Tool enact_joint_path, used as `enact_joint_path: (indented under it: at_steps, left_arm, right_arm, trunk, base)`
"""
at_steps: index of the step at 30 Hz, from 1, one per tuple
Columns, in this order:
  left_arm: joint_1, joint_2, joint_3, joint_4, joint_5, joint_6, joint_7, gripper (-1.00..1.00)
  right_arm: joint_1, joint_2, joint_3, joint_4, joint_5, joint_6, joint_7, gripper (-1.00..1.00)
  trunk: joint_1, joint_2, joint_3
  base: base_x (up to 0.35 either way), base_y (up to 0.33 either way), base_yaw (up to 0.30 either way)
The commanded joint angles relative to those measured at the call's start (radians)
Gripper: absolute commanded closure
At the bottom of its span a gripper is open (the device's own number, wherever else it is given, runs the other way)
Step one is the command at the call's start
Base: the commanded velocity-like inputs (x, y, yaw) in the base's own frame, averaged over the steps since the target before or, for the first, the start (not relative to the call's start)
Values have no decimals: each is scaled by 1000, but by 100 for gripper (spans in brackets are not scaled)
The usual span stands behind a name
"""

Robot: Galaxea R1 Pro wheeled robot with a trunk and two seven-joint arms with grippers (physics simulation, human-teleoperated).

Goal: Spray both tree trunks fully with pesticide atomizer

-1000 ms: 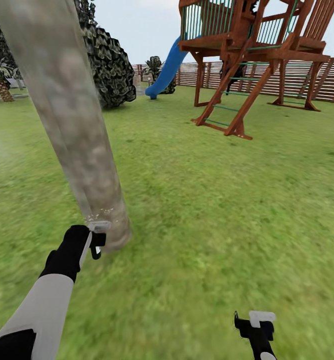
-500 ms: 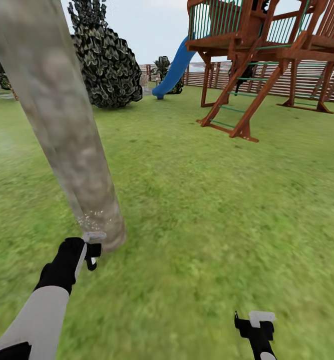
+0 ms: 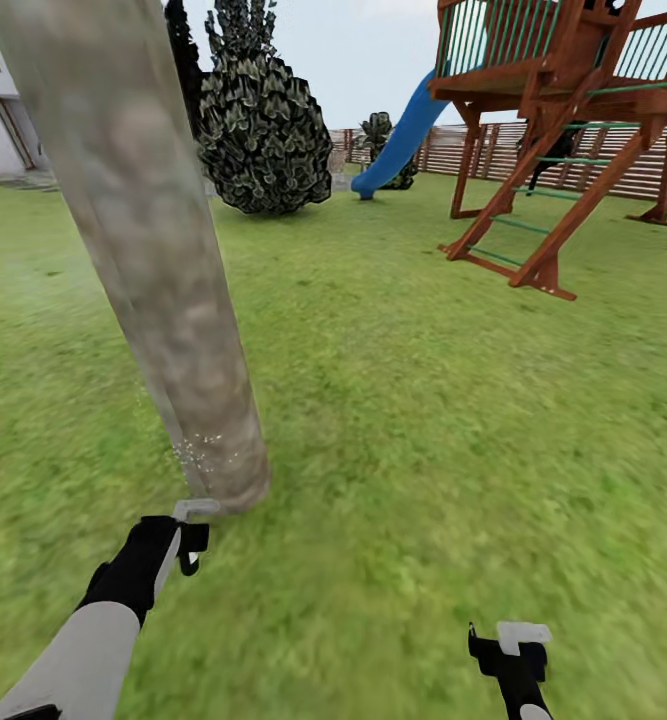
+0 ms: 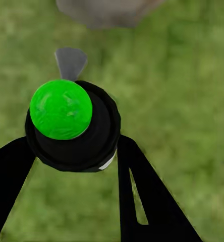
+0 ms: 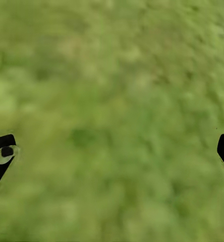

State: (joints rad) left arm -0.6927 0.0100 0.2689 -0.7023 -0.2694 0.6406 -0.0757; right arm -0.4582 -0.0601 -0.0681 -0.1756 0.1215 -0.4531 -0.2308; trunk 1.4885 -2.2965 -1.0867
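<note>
Pesticide atomizer [image 4: 71, 123], a black body with a bright green round cap and a grey nozzle, sits clamped between the two black fingers of the left gripper [image 4: 74, 151]; in the head view the same atomizer [image 3: 191, 525] is held low over the grass [image 3: 423, 430], its pale nozzle pointing at the foot of the tree trunk [image 3: 163, 270] just beyond it. Tiny white specks of pesticide [image 3: 201, 448] dot the lowest part of that thick beige-grey column. Right gripper [image 3: 513, 655] hangs near the lower edge of the head view, well apart from the trunk, its fingers [image 5: 2, 156] spread wide over bare grass with nothing between them. Farther off stand a dark leafy bush [image 3: 263, 125], a blue slide [image 3: 398, 145] attached to a red-brown wooden play tower [image 3: 563, 110], and a brown slatted fence [image 3: 493, 150].
</note>
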Motion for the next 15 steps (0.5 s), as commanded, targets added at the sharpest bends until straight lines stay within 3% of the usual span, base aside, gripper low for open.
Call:
enact_joint_path:
  at_steps: [1, 3, 5, 11, 15]
  left_arm:
    - [-1, 19, 4, -3, -9, 4, -5, 100]
    - [-1, 46, 3, -4, -8, 4, -1, 100]
    - [0, 45, 7, -4, -6, -4, 0, 100]
    - [-1, 17, 8, -5, -5, -52, 2, 100]
    - [-1, -14, 8, -8, -5, -54, 2, 100]
  right_arm:
    - [0, 0, -7, 1, 10, -2, -2, -100]
    - [0, 0, -7, 1, 10, -2, -2, -100]
    - [0, 1, -7, 1, 10, -2, -2, -100]
    - [0, 7, -6, 1, 12, -2, -2, -100]
    - [0, 6, -7, 1, 12, -2, -2, -100]
  trunk:
    - [0, 0, -1]
    - [0, 0, -1]
    - [0, 0, -1]
    - [0, 0, -1]
    - [0, 0, -1]
  base:
    - [213, -163, 276]
    - [88, -63, 275]
    - [18, -17, 270]
    - [3, -213, 264]
    - [108, -271, 47]
